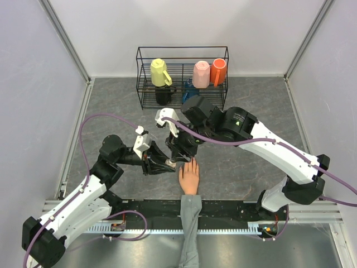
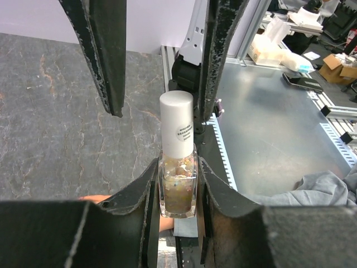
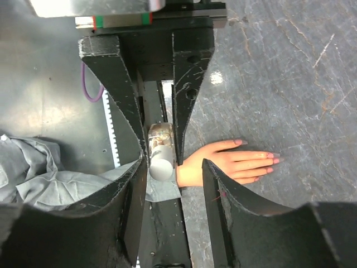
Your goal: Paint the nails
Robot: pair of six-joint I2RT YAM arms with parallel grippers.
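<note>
Black fingers of the left gripper (image 2: pixel 177 167) fill the bottom of the left wrist view. They are closed tight on a small glass nail polish bottle (image 2: pixel 178 196), one finger on each flat side. The bottle stands upright in this grip. Its content looks brownish with glitter, and its white cap (image 2: pixel 177 125), which carries a small round label, is on.

From above comes the right gripper (image 3: pixel 174 163). Its two fingers stand on either side of the cap with the jaws apart. One finger is very close to the cap or maybe touches it, I cannot tell which. The other finger is clearly apart from it, so the cap is not clamped.

Just right of the bottle lies the mannequin hand (image 1: pixel 189 176), palm down on the grey marbled table (image 1: pixel 111 100). It is in the middle of the near part, with the fingers pointing to the far side. Its grey sleeve (image 1: pixel 191 223) goes back over the near edge between the two arm bases. The nails (image 3: pixel 272 157) show pale pink at the fingertips in the right wrist view. They rest on the table surface, and neither gripper touches them.

At the far side stands a black wire rack (image 1: pixel 182 48). It holds a yellow jug (image 1: pixel 160 72), a pink cup (image 1: pixel 201 73), an orange cup (image 1: pixel 218 71), a black mug (image 1: pixel 164 95) and something blue (image 1: pixel 189 89).
</note>
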